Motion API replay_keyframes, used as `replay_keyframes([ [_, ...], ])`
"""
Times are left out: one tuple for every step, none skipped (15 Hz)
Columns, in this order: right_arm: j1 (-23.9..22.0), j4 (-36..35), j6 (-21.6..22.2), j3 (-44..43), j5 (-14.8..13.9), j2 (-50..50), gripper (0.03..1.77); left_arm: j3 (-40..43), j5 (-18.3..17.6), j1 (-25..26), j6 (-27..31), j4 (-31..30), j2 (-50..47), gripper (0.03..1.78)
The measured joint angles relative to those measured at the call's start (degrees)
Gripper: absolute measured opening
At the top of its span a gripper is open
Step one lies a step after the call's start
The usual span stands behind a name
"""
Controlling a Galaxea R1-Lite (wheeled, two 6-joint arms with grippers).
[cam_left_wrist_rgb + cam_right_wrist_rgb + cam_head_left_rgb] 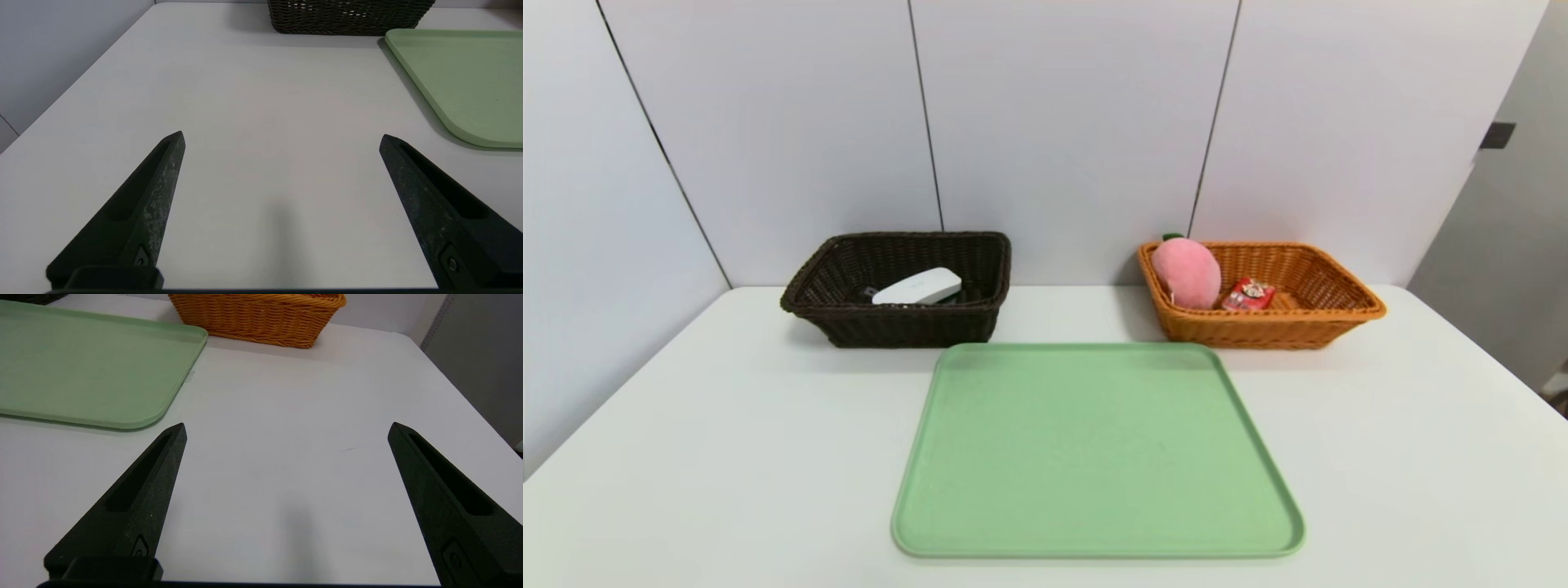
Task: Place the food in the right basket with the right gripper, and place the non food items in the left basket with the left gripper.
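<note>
Now the pink plush peach (1186, 273) and the small red carton (1248, 295) lie side by side in the orange basket (1339, 314), while a white oblong case (918, 287) rests in the dark brown basket (890, 327); anything beneath it is too hidden to name. Between and in front of the baskets sits a bare green tray (1094, 457) on the white counter (686, 425). The left gripper (282, 136) and right gripper (286, 428) hang over bare counter on either side of the tray, each with jaws spread wide and holding nothing.

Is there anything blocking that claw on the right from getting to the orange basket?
Nothing visible does. Bare white table lies between the open right gripper and the orange basket; the green tray sits off to one side.
</note>
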Motion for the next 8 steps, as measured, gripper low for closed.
replay_keyframes([
  [0.0, 0.0, 0.4, 0.0, -0.2, 0.0, 1.7, 0.0, 0.0, 0.0, 0.0, 0.0, 0.0, 1.69],
  [0.0, 0.0, 1.2, 0.0, -0.4, 0.0, 1.7, 0.0, 0.0, 0.0, 0.0, 0.0, 0.0, 1.69],
  [0.0, 0.0, 1.7, 0.0, -0.6, 0.0, 1.7, 0.0, 0.0, 0.0, 0.0, 0.0, 0.0, 1.69],
  [0.0, -0.1, 2.1, 0.0, -0.7, 0.0, 1.7, 0.0, 0.0, 0.0, 0.0, 0.0, 0.0, 1.69],
  [0.0, -0.1, 2.5, 0.0, -0.8, 0.0, 1.7, 0.0, 0.0, 0.0, 0.0, 0.0, 0.0, 1.69],
  [0.0, 0.0, 2.5, 0.0, -0.8, 0.0, 1.7, 0.0, 0.0, 0.0, 0.0, 0.0, 0.0, 1.69],
  [0.0, 0.2, 2.4, 0.0, -0.8, 0.0, 1.7, 0.0, 0.0, 0.0, 0.0, 0.0, 0.0, 1.69],
  [0.0, -0.1, 2.5, 0.0, -0.7, 0.0, 1.7, 0.0, 0.0, 0.0, 0.0, 0.0, 0.0, 1.69],
])
